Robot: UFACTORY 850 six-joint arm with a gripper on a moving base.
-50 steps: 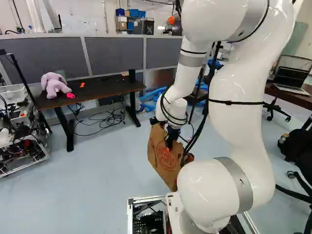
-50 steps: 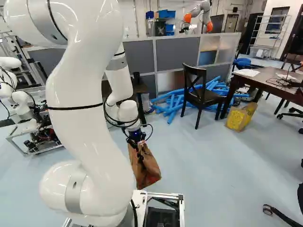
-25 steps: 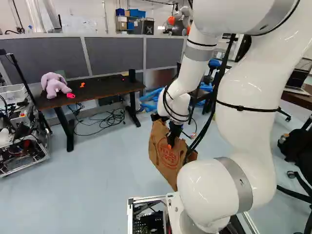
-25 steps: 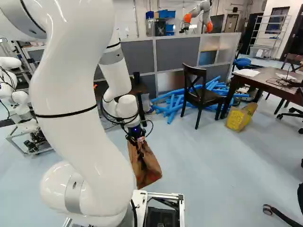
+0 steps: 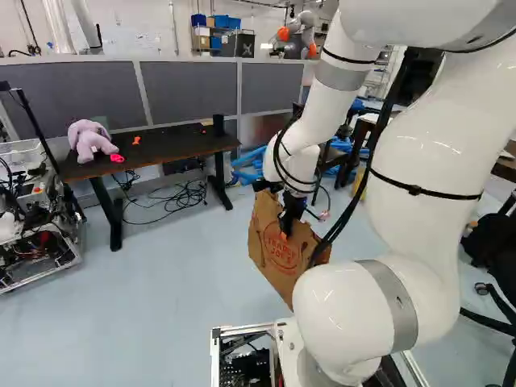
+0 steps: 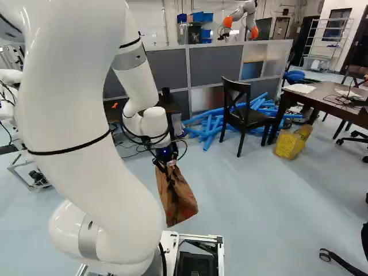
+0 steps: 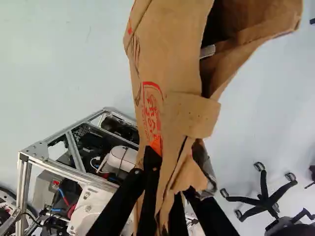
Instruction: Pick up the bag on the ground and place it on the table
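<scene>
Nearest, my base frame point(image 5: 242, 329). Just ahead, brown paper bag point(image 5: 278, 262) hangs tilted from my gripper point(image 5: 285, 230), fingers clamped on it from both sides. Beyond, well apart from it: dark table point(image 5: 179, 148), purple plush point(image 5: 90, 142) on top. Grey partition point(image 5: 189, 87) behind.

We find the brown bag point(image 6: 177, 198) hanging from the arm point(image 6: 155, 122); a dark chair point(image 6: 250, 119) stands beside blue tubes point(image 6: 210, 126), near the desk point(image 6: 322, 93).
</scene>
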